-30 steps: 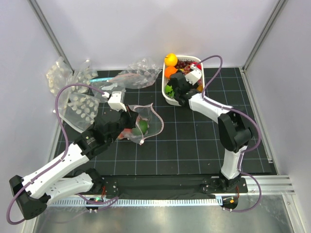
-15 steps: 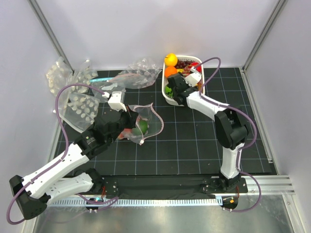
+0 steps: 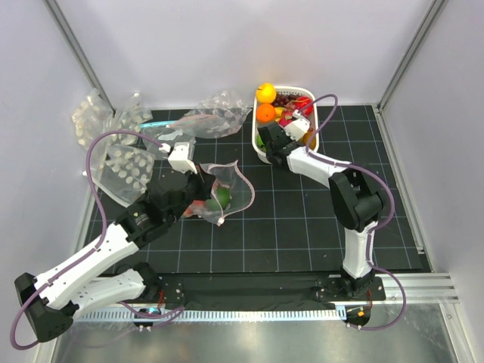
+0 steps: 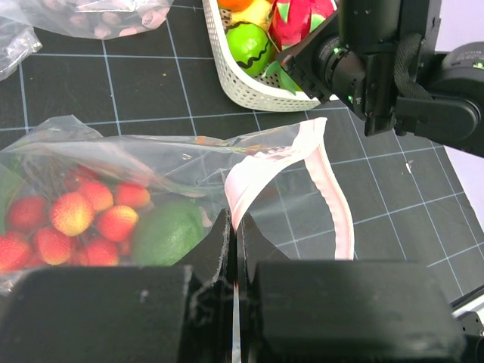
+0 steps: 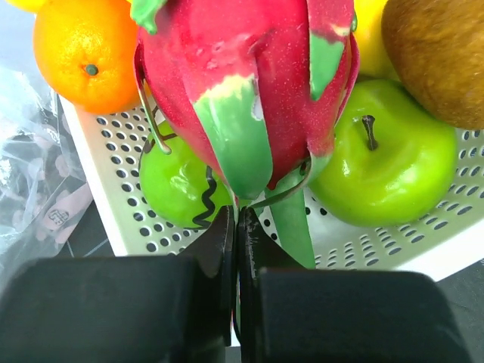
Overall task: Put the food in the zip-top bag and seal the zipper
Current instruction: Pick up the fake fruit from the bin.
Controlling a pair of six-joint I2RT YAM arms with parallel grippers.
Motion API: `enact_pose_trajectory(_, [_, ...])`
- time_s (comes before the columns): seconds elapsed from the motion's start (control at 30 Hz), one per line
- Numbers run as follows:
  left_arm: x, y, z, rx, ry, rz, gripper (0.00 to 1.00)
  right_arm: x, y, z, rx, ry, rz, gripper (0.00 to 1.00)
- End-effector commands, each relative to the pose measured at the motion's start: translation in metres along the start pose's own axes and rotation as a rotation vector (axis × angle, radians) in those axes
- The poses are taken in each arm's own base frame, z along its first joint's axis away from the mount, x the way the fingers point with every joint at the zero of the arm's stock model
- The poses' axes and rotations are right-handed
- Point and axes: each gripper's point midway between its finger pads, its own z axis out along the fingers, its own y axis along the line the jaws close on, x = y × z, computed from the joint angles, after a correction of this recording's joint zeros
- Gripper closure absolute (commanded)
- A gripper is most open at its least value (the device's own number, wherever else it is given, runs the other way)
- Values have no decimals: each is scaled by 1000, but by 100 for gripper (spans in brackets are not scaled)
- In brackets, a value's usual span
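The clear zip-top bag [image 3: 231,189] lies on the black mat with its mouth facing the basket. Red strawberries [image 4: 72,215] and a green fruit [image 4: 168,231] sit inside it. My left gripper [image 4: 236,227] is shut on the bag's pink zipper [image 4: 261,170] and holds that edge up. The opposite zipper edge curves away to the right. The pink dragon fruit [image 5: 242,68] rests in the white basket [image 5: 98,181] among other fruits. My right gripper [image 5: 236,219] is shut on a green leaf tip [image 5: 238,162] at the dragon fruit's lower end.
The basket [image 3: 315,125] at the back also holds an orange [image 5: 83,53], green apples [image 5: 386,162], a brown kiwi [image 5: 442,53] and a yellow fruit [image 3: 265,92]. Crumpled clear bags [image 3: 215,112] lie on the back left part of the mat. A white-dotted bag [image 3: 125,170] lies at the left.
The right gripper has pushed further into the basket and closed from open onto the dragon fruit's leaf. The left arm and the bag have not moved.
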Motion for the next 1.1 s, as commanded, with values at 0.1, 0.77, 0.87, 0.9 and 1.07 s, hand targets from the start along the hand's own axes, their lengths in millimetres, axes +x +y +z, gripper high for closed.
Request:
enact_pose_trajectory(0.1, [-12, -4, 0, 9, -43, -11, 100, -54, 22, -33, -101, -108, 81, 99])
enact_pose_trajectory(0.77, [-2, -5, 9, 3, -10, -6, 100, -99, 63, -162, -649, -44, -315, 99])
enact_pose_trajectory(0.87, [-2, -4, 11, -4, -16, -5, 100, -93, 56, -195, -743, 47, -392, 99])
enact_pose_trajectory(0.9, [-1, -4, 12, -5, -12, -3, 100, -91, 54, -204, -773, 67, -405, 99])
enact_pose_trajectory(1.07, [2, -5, 17, -11, 6, 17, 100, -77, 37, -261, -953, 184, -404, 99])
